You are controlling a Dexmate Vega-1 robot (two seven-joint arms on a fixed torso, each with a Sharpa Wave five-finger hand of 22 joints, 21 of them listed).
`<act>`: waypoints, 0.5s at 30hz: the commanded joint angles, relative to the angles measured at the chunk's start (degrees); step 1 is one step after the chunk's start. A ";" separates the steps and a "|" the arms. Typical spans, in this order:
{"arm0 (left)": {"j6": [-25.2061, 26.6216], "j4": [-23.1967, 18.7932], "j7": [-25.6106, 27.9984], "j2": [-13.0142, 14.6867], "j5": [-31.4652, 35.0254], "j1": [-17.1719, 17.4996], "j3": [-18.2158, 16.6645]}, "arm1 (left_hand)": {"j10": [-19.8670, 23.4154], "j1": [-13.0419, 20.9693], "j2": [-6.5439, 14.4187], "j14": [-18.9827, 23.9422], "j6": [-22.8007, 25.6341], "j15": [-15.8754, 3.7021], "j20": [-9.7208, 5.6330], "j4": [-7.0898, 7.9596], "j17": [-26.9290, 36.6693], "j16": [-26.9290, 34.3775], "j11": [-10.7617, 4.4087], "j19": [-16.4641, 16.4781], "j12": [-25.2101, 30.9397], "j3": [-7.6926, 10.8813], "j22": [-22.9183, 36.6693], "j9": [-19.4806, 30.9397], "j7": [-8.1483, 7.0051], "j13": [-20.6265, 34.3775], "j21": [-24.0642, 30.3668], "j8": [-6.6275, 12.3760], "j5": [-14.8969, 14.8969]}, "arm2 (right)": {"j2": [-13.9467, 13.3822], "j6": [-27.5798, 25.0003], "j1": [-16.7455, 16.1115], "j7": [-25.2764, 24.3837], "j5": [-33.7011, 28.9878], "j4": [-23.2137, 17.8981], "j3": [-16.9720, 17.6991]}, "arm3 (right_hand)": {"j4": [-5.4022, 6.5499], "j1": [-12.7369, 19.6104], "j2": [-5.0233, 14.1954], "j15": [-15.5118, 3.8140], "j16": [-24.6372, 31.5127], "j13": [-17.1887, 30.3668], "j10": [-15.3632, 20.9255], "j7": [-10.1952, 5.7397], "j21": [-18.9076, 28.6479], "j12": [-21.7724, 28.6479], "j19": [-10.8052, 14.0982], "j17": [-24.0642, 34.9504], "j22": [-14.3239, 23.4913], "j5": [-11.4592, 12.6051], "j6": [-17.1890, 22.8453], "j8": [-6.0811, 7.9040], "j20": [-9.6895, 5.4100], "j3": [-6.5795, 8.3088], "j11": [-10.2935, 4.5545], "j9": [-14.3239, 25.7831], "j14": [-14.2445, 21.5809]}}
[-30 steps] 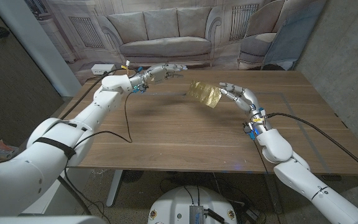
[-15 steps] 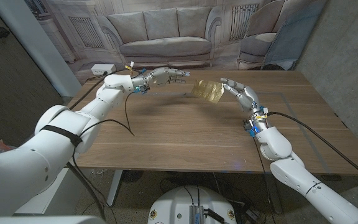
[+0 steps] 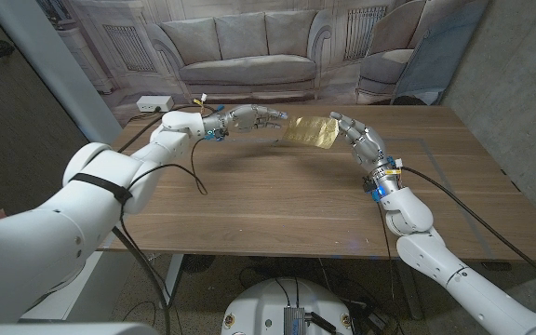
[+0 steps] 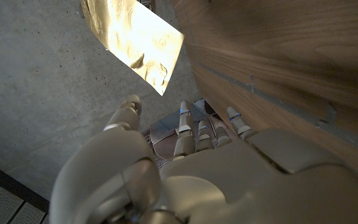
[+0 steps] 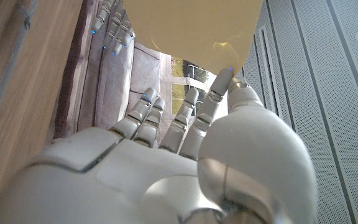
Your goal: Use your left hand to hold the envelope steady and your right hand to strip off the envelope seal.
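The gold envelope (image 3: pixel 308 131) is pinched by the right hand (image 3: pixel 354 132); the left hand (image 3: pixel 257 117), fingers spread and empty, has been brought just beside the envelope, so steadying is near.

Both arms stretched fwd over far side of table, hands raised & nearly meeting. R hand (image 3: pixel 350 130) pinches envelope (image 3: pixel 308 131) at its edge — L hand (image 3: pixel 257 117) fingers apart, just beside it.

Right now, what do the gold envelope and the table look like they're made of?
The envelope, pinched in the right hand, looks like metallic gold foil or foil-coated paper: it is shiny, with crinkled bright reflections in the left wrist view. Which of the two, the pictures can't settle. The table looks like wood or wood veneer, matte brown with visible grain.
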 commanded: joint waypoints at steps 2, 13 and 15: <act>1.70 2.25 0.05 -2.59 2.16 -1.66 -0.72 | 0.88 0.08 -0.56 -0.55 2.22 0.45 0.16 -0.01 0.08 0.24 0.10 -8.28 0.36 -0.16 0.18 0.34 2.02 0.19 -0.12 0.91 -0.22 | 1.55 1.34 0.96 3.94 3.05 1.66 0.00 | 0.01 0.08 0.54 -8.34 0.25 0.35 -0.24 -0.07 0.12 -0.02 -0.07 0.19 0.31 0.18 0.27 0.21 -4.05 -0.38 0.03 0.35 -0.57; 4.60 2.67 -0.52 -5.12 1.69 -1.86 -1.23 | 0.47 -0.03 -1.05 -0.82 2.51 0.56 0.14 -0.05 0.06 0.11 0.57 -8.23 0.14 -0.44 0.18 0.33 2.87 0.16 -0.26 0.79 -0.46 | 2.21 2.45 1.18 6.32 4.41 1.48 0.07 | 0.06 0.06 0.58 -8.34 0.35 0.44 -0.28 -0.08 0.16 0.01 -0.11 0.18 0.30 0.12 0.43 0.23 -4.06 -0.71 0.03 0.59 -0.71; 5.68 2.75 -0.81 -5.60 1.24 -1.82 -1.67 | 0.49 0.09 -0.90 -0.79 2.83 0.56 0.13 -0.07 0.05 0.12 0.57 -8.18 0.14 -0.34 0.18 0.33 2.90 0.16 -0.27 0.87 -0.41 | 2.18 2.47 1.06 5.29 3.33 1.21 0.20 | 0.07 0.06 0.58 -8.34 0.35 0.45 -0.29 -0.08 0.17 0.01 -0.12 0.18 0.30 0.12 0.44 0.23 -4.07 -0.75 0.03 0.62 -0.74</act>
